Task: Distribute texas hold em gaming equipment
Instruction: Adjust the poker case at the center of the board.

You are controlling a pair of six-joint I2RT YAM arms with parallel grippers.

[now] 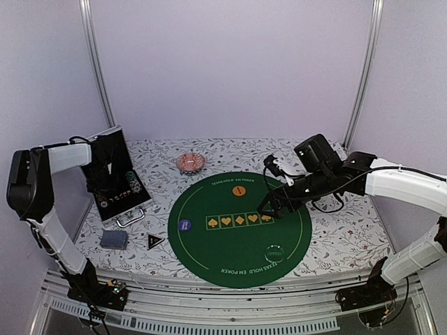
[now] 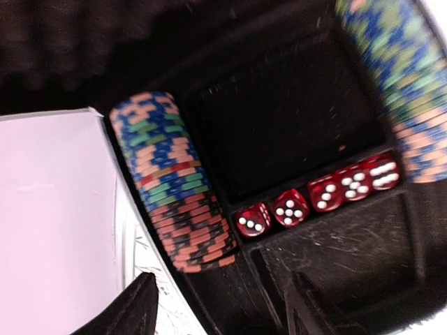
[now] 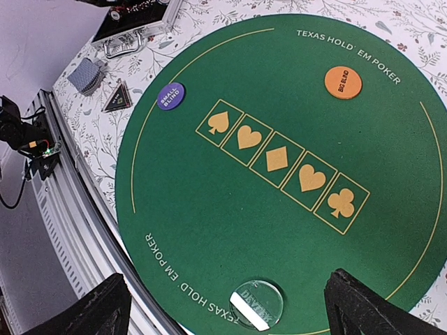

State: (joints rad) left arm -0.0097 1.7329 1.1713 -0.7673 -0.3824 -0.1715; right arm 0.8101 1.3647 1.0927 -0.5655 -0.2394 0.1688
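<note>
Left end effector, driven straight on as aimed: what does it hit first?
The left end effector would probably meet the black case tray, near the red dice between the two chip rows. Nothing shows nearer; depth is unclear.

Five red dice (image 2: 290, 208) are sitting in a row inside one open case (image 1: 129, 202), and two long rows of striped chips (image 2: 171, 181) are lying there too. One orange disc (image 3: 343, 82), one purple disc (image 3: 170, 95) and one clear disc (image 3: 256, 303) are resting on the single green mat (image 3: 209, 209) — three in all. One card deck (image 3: 89, 75), one black triangle (image 3: 119, 99) and one pink dish (image 1: 190, 162) are lying on the desk (image 1: 335, 237).
</note>
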